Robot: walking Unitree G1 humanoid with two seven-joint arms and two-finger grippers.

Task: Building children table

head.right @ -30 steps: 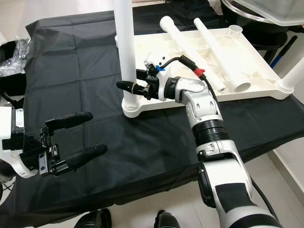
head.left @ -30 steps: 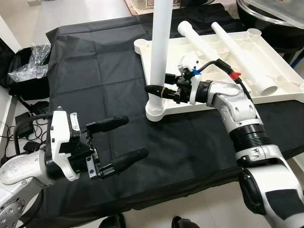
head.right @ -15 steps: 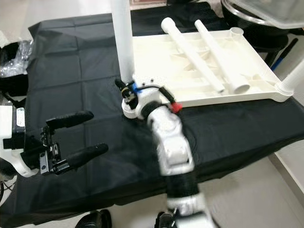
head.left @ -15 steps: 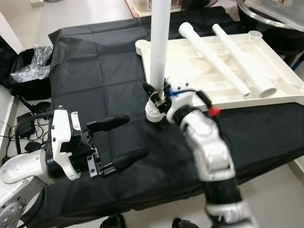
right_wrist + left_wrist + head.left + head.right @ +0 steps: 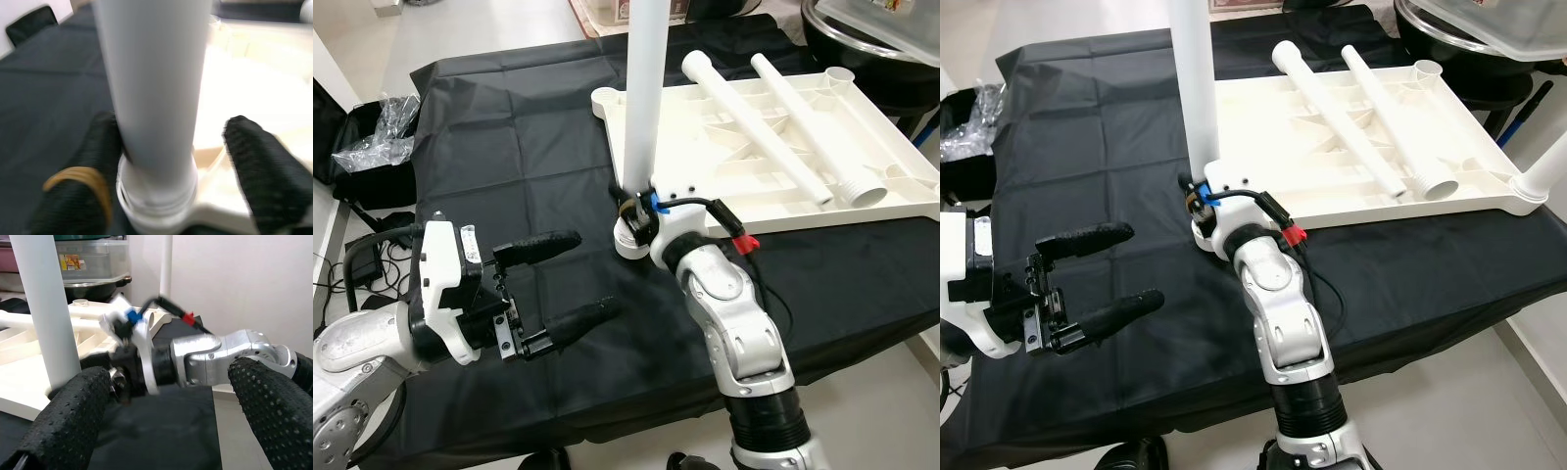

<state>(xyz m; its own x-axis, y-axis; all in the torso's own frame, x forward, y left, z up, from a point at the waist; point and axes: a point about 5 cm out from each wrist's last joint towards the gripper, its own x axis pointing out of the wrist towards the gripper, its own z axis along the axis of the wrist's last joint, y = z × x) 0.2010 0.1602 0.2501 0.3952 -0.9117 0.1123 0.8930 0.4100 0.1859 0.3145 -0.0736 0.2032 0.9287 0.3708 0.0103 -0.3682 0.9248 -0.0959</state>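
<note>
Black cloth (image 5: 509,166) over the work surface. White tabletop (image 5: 862,127) lying upside down on it, ribbed underside up. One white leg (image 5: 641,108) standing upright in the corner socket (image 5: 628,233) nearest the robot. Two loose legs (image 5: 759,122) lying side by side across the ribbed underside, well apart from the upright one.

Right gripper (image 5: 168,161) at the base of the upright leg, just above the socket; black fingers (image 5: 257,171) spread to either side of the tube, one close against it, the other standing off with a gap. Open around the leg, not clamped.

Left gripper (image 5: 570,277) hovering over the cloth, left of the socket and nearer the robot, pointing toward the leg; fingers (image 5: 73,416) wide apart, holding nothing.

Clear plastic bag (image 5: 374,137) off the left edge of the cloth.
</note>
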